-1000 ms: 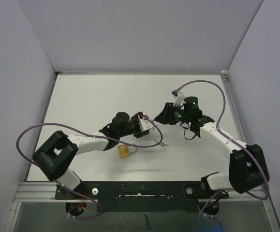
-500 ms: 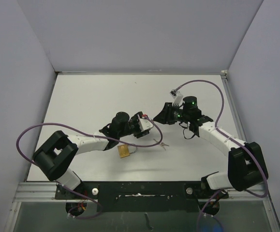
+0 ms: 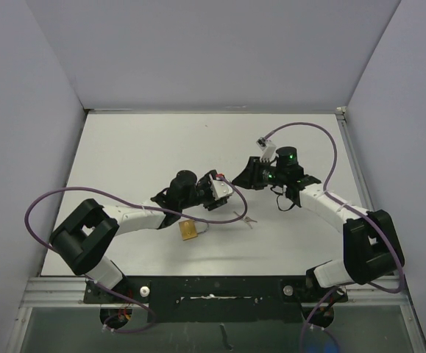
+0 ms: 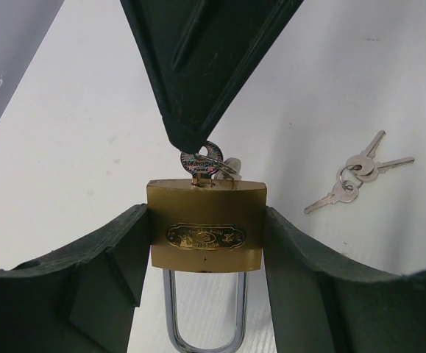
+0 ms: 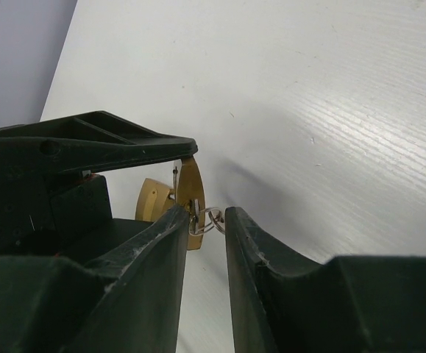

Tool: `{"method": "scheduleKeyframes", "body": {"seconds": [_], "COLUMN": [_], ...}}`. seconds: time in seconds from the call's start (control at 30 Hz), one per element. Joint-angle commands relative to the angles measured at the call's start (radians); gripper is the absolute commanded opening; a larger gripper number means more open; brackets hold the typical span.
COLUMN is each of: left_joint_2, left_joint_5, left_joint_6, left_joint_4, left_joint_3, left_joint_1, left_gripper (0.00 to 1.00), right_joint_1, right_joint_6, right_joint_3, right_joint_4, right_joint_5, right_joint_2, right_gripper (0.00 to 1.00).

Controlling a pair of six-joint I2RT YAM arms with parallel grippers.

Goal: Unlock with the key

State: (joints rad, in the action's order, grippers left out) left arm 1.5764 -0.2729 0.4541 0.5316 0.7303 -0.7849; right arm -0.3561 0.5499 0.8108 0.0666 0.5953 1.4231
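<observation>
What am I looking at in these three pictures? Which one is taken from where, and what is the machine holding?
Two robot arms are bolted to the near edge of a table. The wide picture looks down from above: left arm on the left, right arm on the right. The other two come from a camera on each wrist, so the dark shapes at the bottom are that arm's own fingers. The left gripper clamps a brass padlock by its sides, with a key in its keyhole. The right gripper has its fingers either side of that key's head; whether it pinches it, I cannot tell. A ring of loose keys lies on the table, and from above a brass piece, perhaps a second lock, lies beside the left arm.
</observation>
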Motion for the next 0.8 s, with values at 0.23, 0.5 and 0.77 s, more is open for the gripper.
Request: {"method": "scheduleKeyframes", "body": {"seconds": [0.23,0.5,0.77], "left_joint_2": [-0.041,-0.041,-0.033], "left_joint_5": [-0.025,-0.029,-0.042], "left_joint_6": [-0.011,-0.015,-0.029], "left_joint_4": [0.104,0.105,0.123], "left_joint_3": [0.078,0.081,0.084], "left_joint_1": [-0.005,-0.005,-0.005], "left_gripper": [0.0,0.0,0.0], "right_joint_1": [-0.027,-0.032,-0.034], "right_joint_6": [0.005,0.01,0.016], "right_joint_3": [0.03,0.03,0.028], "right_joint_4": [0.066,0.079,0.096], "right_joint_5": [0.026,0.028,0.04], "right_joint_2": [0.018,0.031,0.046], "right_gripper": [0.24,0.12,0.06]}}
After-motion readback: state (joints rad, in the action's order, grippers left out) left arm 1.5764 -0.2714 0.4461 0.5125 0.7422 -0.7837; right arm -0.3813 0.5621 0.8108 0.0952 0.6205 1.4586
